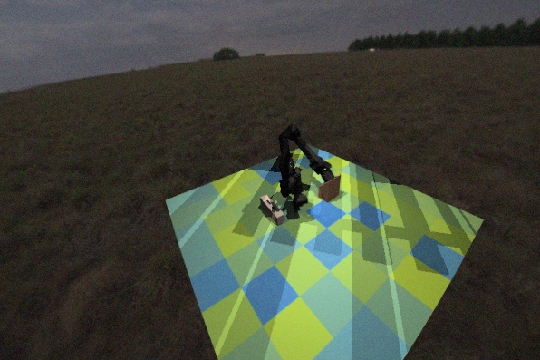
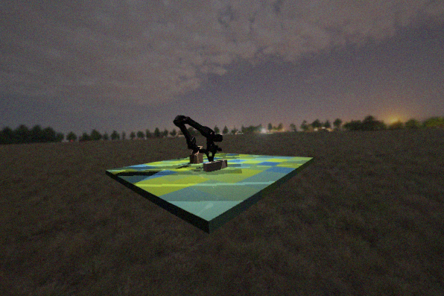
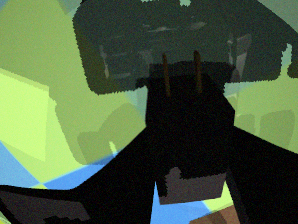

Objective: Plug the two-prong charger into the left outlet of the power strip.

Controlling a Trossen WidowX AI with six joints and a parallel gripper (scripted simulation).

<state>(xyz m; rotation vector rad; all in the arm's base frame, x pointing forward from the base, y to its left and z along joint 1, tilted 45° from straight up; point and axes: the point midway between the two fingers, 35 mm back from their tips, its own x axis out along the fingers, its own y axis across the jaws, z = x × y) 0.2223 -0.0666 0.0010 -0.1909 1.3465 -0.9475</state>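
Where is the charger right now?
The charger sits clamped in the gripper at the wrist view's middle, prongs pointing outward, right of the power strip in the top view.

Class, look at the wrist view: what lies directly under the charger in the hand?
Under the charger in the hand lies only the patterned mat in shadow; its two prongs point at it. What the charger's body covers stays hidden.

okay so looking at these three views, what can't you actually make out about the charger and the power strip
- Power strip outlets: too small in the top view; in the exterior view the strip is dim.
- Charger body: in the wrist view a dark silhouette merging with the gripper; only the prongs stand out.
- Prong-to-outlet alignment: the wrist view does not show the strip.
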